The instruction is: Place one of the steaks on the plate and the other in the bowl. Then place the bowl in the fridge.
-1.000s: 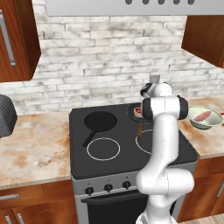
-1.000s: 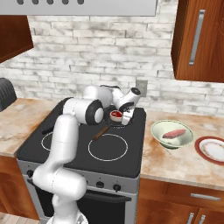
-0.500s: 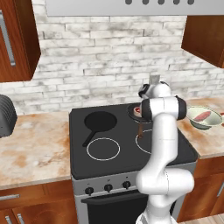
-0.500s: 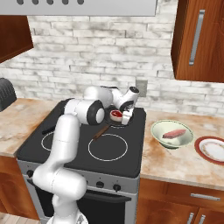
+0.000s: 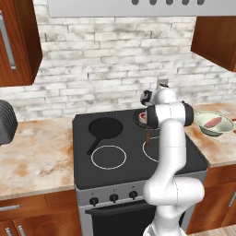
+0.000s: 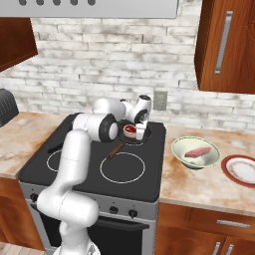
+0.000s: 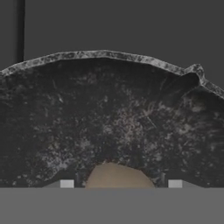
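The deeper red steak [image 6: 130, 130] lies in a dark pan [image 6: 130, 140] on the stove's back right burner. My gripper [image 6: 140, 131] reaches down into that pan. In the hand view its fingertips [image 7: 67, 183] stand apart on either side of the steak [image 7: 116, 176], with a small gap at each side, so the gripper [image 7: 120, 184] is open around it. The pale pink steak [image 6: 197, 151] rests in the greenish-white bowl [image 6: 182, 147] on the counter right of the stove. The red-rimmed plate [image 6: 242, 169] sits bare beyond the bowl. The fridge is out of view.
A second dark pan [image 5: 105, 127] with its handle toward the front sits on the back left burner. A brick wall backs the black stove top [image 6: 74, 172]. Wooden cabinets [image 6: 224, 45] hang overhead, and a dark appliance [image 5: 5, 122] stands on the left counter.
The hand has moved slightly left and turned more upright over the red steak. The bowl, plate and pans have not moved.
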### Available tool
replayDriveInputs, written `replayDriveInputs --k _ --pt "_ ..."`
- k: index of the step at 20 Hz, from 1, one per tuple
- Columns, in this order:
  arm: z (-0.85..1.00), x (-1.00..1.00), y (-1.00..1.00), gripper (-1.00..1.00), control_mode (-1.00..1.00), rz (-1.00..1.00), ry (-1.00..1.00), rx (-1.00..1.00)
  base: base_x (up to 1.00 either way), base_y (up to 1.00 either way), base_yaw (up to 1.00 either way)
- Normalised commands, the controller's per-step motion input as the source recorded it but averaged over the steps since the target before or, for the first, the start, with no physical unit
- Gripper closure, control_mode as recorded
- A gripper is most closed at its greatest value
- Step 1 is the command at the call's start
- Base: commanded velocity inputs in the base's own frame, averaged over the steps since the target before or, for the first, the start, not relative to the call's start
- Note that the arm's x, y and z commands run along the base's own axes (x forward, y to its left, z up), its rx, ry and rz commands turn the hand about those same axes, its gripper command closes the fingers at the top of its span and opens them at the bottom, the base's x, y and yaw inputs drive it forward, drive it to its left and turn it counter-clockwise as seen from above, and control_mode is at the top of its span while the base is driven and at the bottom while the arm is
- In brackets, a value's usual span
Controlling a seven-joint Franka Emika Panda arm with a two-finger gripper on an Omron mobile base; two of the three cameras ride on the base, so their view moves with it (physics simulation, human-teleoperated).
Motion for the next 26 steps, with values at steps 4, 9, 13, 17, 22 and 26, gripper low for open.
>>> replayDriveInputs --k 4,9,13,17,22,26 --pt "-0.13 -0.01 0.00 1.00 -1.00 0.00 0.06 0.00 0.00 0.00 0.00" --pt "0.02 -0.14 0.00 1.00 -1.00 0.00 0.00 0.07 0.00 0.00 0.00" --pt "0.22 -0.22 0.00 1.00 -1.00 -0.03 -0.01 0.13 0.00 0.00 0.00" --pt "0.43 -0.31 0.00 1.00 -1.00 -0.04 -0.02 0.12 0.00 0.00 0.00" --pt "0.27 -0.71 0.01 1.00 -1.00 -0.09 -0.06 0.00 0.00 0.00 0.00" --pt "0.16 -0.96 0.07 1.00 -1.00 -0.06 -0.02 0.00 0.00 0.00 0.00"
